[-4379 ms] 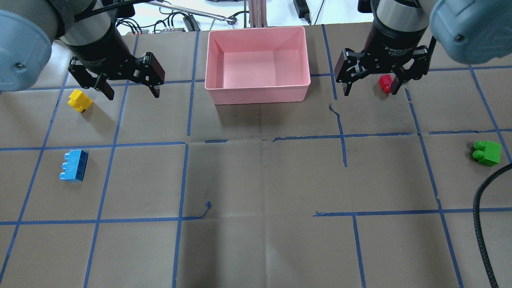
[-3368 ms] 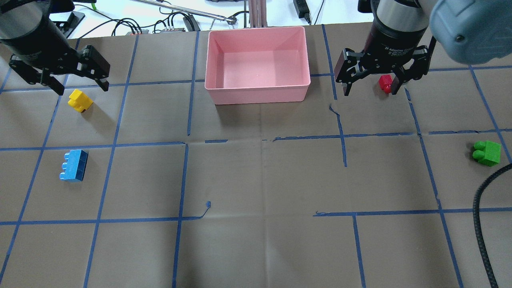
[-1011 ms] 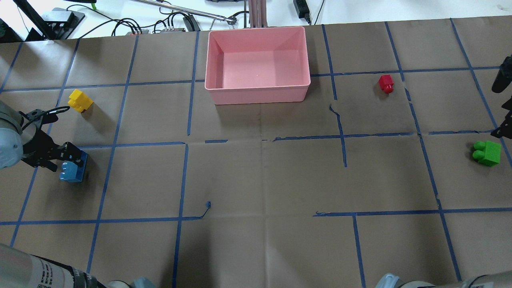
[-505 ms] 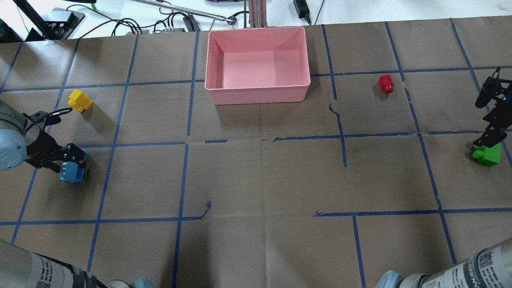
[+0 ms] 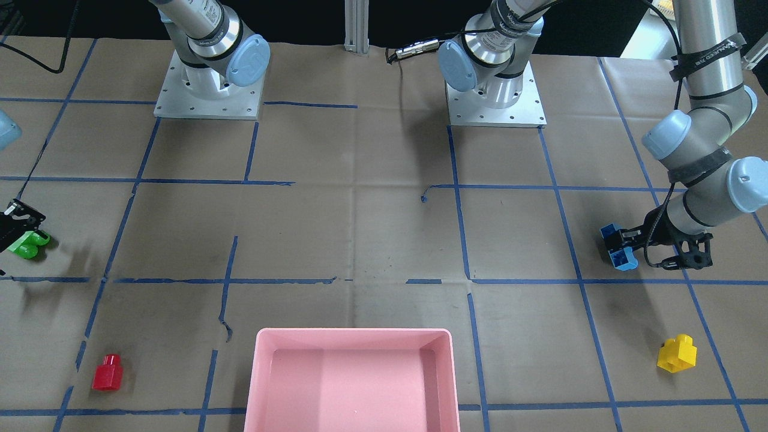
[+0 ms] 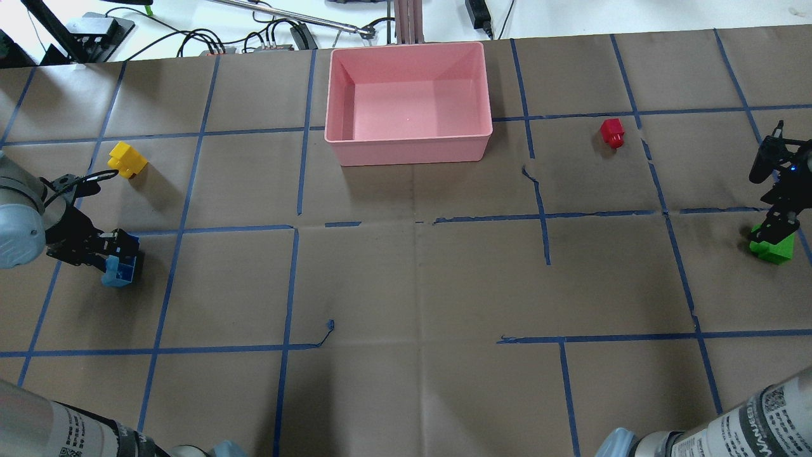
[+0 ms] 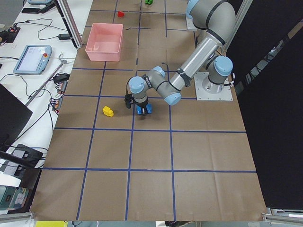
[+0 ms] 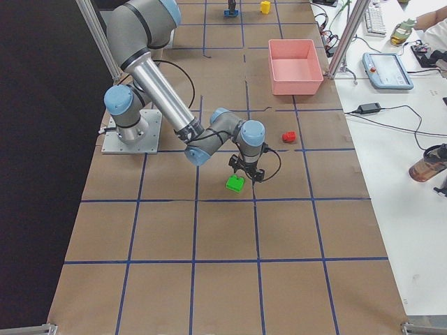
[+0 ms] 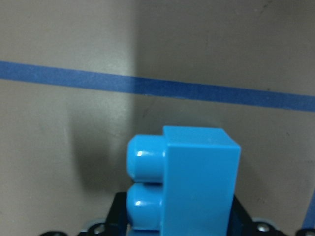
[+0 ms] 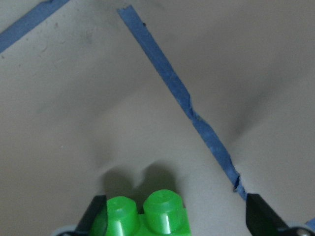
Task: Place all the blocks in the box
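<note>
The left tool [image 6: 122, 257] grips the blue brick [image 6: 118, 274] at the overhead view's left edge. The right tool [image 10: 177, 211], fingers spread wide, straddles the green brick [image 10: 145, 219], bottom of its wrist view.

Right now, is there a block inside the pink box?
No, the pink box shows only its bare floor in the overhead view, with nothing lying inside it.

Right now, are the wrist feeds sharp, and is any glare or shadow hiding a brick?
Left wrist view: blue brick crisp, small highlights on its studs, a soft shadow band on the paper beside it, hiding nothing. Right wrist view: green brick slightly soft, cut by the bottom edge. Overhead view: the far bench is blown out white.
</note>
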Controlling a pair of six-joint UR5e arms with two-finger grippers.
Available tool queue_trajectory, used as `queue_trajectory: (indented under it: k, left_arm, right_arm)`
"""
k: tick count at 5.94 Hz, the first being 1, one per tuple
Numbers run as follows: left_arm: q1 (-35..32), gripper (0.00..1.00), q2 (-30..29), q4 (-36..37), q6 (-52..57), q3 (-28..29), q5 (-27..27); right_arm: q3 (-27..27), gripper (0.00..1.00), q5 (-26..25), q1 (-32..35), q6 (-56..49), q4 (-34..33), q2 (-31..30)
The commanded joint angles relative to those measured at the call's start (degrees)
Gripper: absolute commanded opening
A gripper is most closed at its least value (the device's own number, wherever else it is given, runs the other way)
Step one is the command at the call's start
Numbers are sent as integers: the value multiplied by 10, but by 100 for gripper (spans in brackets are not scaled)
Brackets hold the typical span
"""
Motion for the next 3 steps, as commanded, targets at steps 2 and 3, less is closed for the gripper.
queue_trajectory:
  k: [2, 3]
  left_arm:
    - [-53, 0, 29, -7, -7, 8, -15]
    - [-58, 0, 32, -6, -9, 8, -26]
  right_arm:
    - [23, 100, -5, -16, -36, 1, -1]
    - [24, 100, -11, -17, -37, 4, -1]
